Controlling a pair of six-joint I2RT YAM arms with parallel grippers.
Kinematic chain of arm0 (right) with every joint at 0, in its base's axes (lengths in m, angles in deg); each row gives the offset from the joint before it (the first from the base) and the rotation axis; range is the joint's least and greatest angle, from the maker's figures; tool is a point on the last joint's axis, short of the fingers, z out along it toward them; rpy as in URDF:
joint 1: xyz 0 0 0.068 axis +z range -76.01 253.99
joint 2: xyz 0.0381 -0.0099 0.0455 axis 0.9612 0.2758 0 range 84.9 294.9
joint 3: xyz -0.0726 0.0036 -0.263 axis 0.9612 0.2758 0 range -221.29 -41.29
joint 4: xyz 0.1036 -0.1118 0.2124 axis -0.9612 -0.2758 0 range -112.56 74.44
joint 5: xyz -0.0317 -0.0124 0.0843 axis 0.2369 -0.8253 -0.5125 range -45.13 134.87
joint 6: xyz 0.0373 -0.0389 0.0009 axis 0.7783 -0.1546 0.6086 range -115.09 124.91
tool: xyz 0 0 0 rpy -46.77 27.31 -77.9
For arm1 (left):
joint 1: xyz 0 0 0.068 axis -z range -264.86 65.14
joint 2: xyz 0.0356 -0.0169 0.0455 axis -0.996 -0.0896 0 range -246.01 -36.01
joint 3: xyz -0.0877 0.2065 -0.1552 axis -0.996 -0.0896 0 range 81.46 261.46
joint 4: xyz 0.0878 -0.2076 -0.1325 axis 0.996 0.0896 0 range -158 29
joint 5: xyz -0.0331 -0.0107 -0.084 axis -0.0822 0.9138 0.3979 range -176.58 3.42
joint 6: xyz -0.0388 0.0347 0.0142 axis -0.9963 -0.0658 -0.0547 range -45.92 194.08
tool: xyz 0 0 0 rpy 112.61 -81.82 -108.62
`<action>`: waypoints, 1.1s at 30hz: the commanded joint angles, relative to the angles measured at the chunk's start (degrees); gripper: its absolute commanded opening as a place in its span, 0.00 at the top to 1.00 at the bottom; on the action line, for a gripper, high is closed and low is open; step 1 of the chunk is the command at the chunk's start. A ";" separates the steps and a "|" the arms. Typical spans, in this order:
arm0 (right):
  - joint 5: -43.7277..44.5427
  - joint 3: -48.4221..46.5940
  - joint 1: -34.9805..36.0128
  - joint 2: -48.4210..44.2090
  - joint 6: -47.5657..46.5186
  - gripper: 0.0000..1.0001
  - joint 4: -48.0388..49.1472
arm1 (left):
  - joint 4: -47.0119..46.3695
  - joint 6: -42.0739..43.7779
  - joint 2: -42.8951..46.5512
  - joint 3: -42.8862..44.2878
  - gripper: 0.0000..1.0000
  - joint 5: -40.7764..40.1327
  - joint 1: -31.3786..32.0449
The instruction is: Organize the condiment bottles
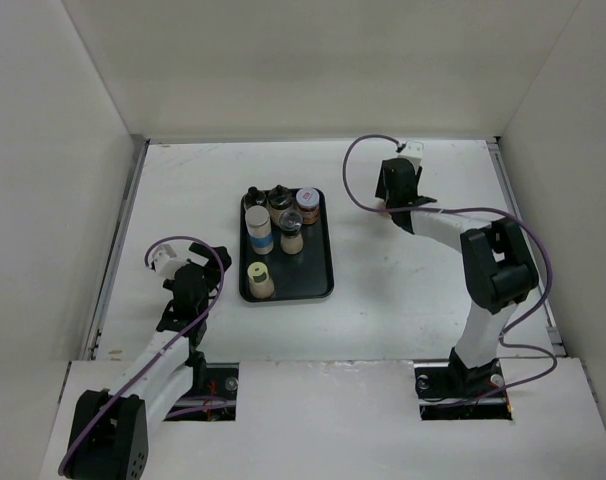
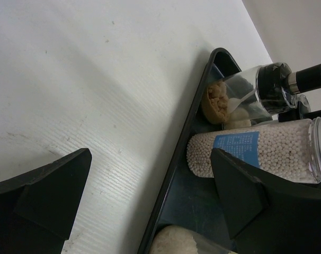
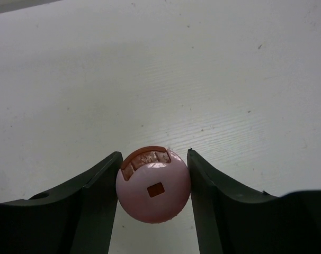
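Several condiment bottles stand in the black tray (image 1: 323, 270): a white one with a blue label (image 1: 258, 230), two black-capped ones (image 1: 254, 196), a red-lidded jar (image 1: 307, 205), a grey-capped jar (image 1: 291, 232) and a tan jar (image 1: 260, 281). Right of the tray, on the bare table, my right gripper (image 3: 154, 159) is shut on a pink-capped bottle (image 3: 153, 185), both fingers against its cap. From above that gripper (image 1: 398, 182) hides the bottle. My left gripper (image 2: 151, 159) is open beside the tray's left rim (image 2: 176, 164), holding nothing. The blue-label bottle (image 2: 256, 153) shows past its right finger.
White walls enclose the table on the left, back and right. The tray lies at the table's middle, with bare white surface to each side of it. The right arm's purple cable (image 1: 358, 160) loops above the table behind the gripper.
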 commanded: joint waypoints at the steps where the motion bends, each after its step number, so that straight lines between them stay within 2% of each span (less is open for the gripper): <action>1: 1.22 1.37 0.44 -4.95 0.24 0.62 2.28 | -2.60 0.41 -0.03 0.87 0.00 -0.36 0.37; 7: 1.49 13.24 12.11 -19.62 2.96 0.63 4.75 | -2.95 0.23 -0.47 0.87 0.00 0.26 0.55; 12: 1.75 17.21 25.21 -25.71 4.73 0.61 4.75 | -3.12 0.05 -1.44 1.05 0.00 0.35 0.64; 18: 1.22 14.76 35.24 -19.49 7.98 0.60 5.71 | -3.30 0.40 -3.37 2.01 0.00 0.52 0.72; 25: 4.39 13.00 40.26 -10.78 6.66 0.57 7.91 | -0.06 2.87 -1.71 3.16 0.00 -2.19 0.98; 27: 5.26 12.73 41.40 -9.54 5.87 0.51 8.00 | 1.88 2.87 -0.83 3.51 0.00 -4.39 1.34; 28: 5.70 12.38 41.84 -9.19 5.96 0.45 7.48 | 2.76 2.69 -0.74 3.51 0.00 -5.88 1.43; 31: 6.58 12.64 42.90 -10.93 5.52 0.15 7.21 | 7.14 1.73 -0.48 4.82 0.00 -7.30 1.69; 32: 7.11 12.99 43.16 -12.69 5.17 0.00 7.21 | 8.38 1.11 0.05 5.18 0.00 -7.39 1.78; 33: 7.72 13.34 43.16 -14.70 4.47 0.00 7.21 | 9.43 0.50 0.58 5.62 0.00 -7.39 1.86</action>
